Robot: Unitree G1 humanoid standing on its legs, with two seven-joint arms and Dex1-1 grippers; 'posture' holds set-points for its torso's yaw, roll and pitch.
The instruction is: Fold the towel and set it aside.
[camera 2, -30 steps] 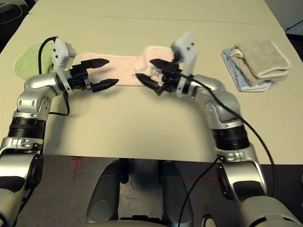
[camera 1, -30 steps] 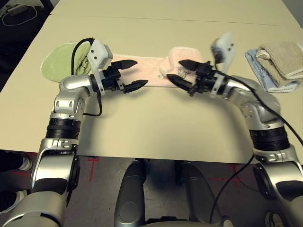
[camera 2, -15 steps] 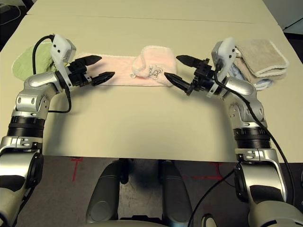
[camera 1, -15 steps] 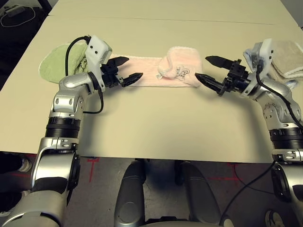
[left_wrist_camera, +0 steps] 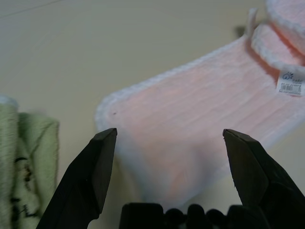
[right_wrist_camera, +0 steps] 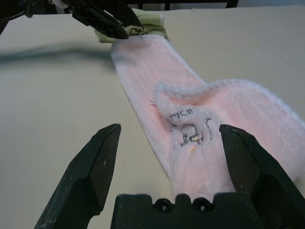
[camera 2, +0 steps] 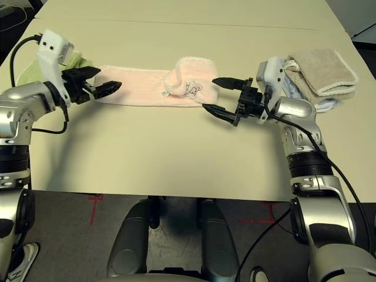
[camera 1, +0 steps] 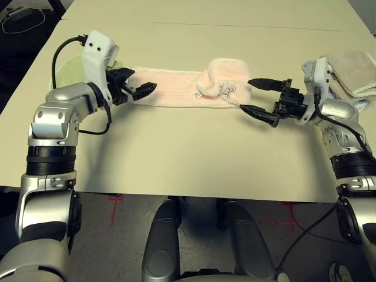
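Left eye view showed the towel [camera 1: 176, 91] lying flat on the table [camera 1: 194, 153] as a long strip running left to right, between the two grippers. Its right-hand part was bunched and folded back on itself, with the dark writing [camera 1: 223, 89] facing up on the fold.

The left gripper [camera 1: 136, 88] sat at the towel's left end with its fingers spread apart, holding nothing. In the left wrist view, the towel's white-edged corner [left_wrist_camera: 107, 107] lay between and just beyond the two fingertips [left_wrist_camera: 106, 138]; whether they touched the cloth could not be determined. A white label [left_wrist_camera: 289, 85] showed further along the towel's edge.

The right gripper [camera 1: 258, 97] sat just beside the towel's right end, fingers likewise spread and empty. In the right wrist view, the folded end with the writing lay between the two open fingers [right_wrist_camera: 102, 152], near them.

A green towel [camera 1: 70, 67] lay just beyond the pink towel's left end, partly behind the left arm. A beige towel [camera 1: 352, 64] rested on a pale blue cloth [camera 2: 296, 91] on the right side of the table, behind the right arm and apart from the pink towel.
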